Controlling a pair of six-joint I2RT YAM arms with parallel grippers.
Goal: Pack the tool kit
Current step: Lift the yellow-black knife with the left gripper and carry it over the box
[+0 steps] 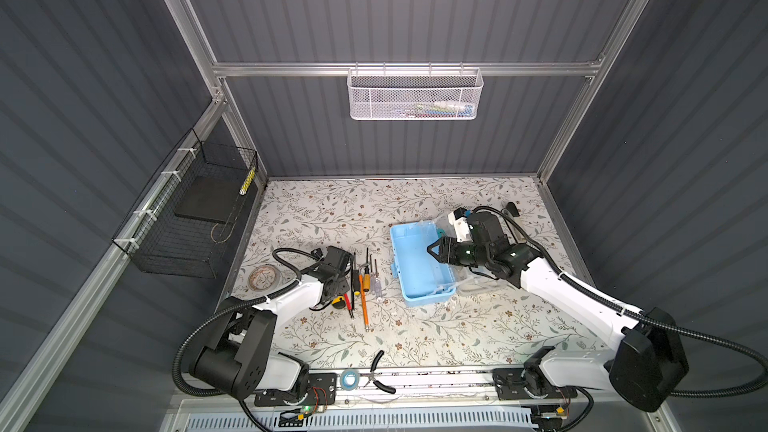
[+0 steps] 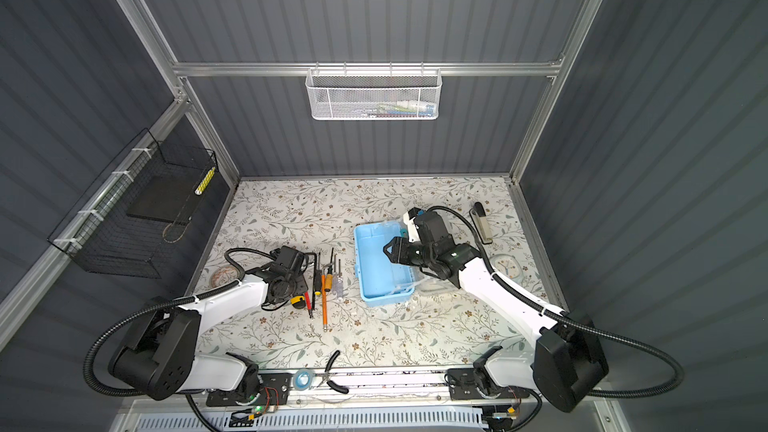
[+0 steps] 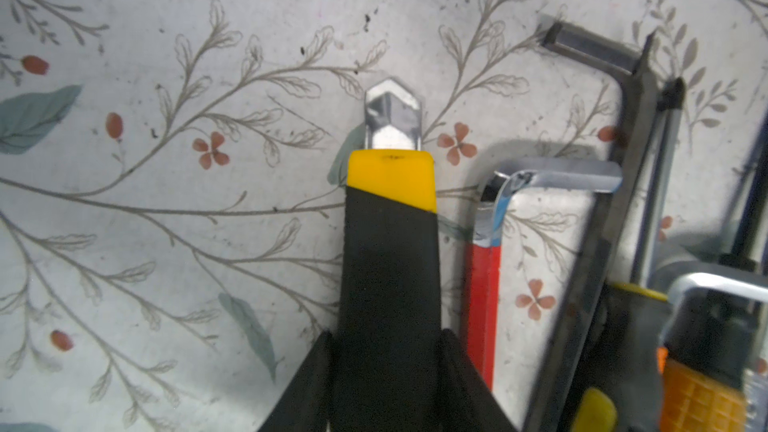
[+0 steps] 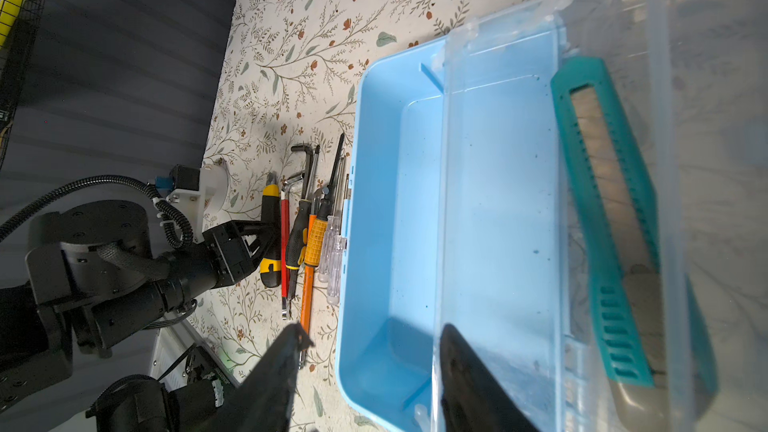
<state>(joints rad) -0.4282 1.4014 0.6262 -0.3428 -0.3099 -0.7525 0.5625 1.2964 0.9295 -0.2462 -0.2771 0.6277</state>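
Observation:
The open light-blue tool box [image 1: 395, 259] [image 2: 358, 259] [image 4: 357, 160] stands right of centre with nothing visible inside, its clear lid [image 4: 498, 184] raised on the far side from the tools. My right gripper [image 1: 430, 249] [image 2: 386, 249] [image 4: 374, 334] hovers half open over the box, one finger next to the lid's edge. A row of screwdrivers and hex keys [image 1: 363, 284] [image 2: 326, 284] [image 4: 316, 234] lies left of the box. My left gripper [image 1: 340, 299] [image 3: 386, 334] [image 4: 257, 238] is shut on the black-and-yellow tool [image 3: 390, 243] [image 4: 270, 234] at the row's left end, low over the table.
A teal utility knife [image 4: 602, 222] shows through the lid. Black pliers [image 1: 380, 371] and a tape roll [image 1: 349, 378] sit at the front edge. A tape ring [image 1: 263, 277] lies left of my left arm. A grey tool [image 1: 515, 222] lies at the back right.

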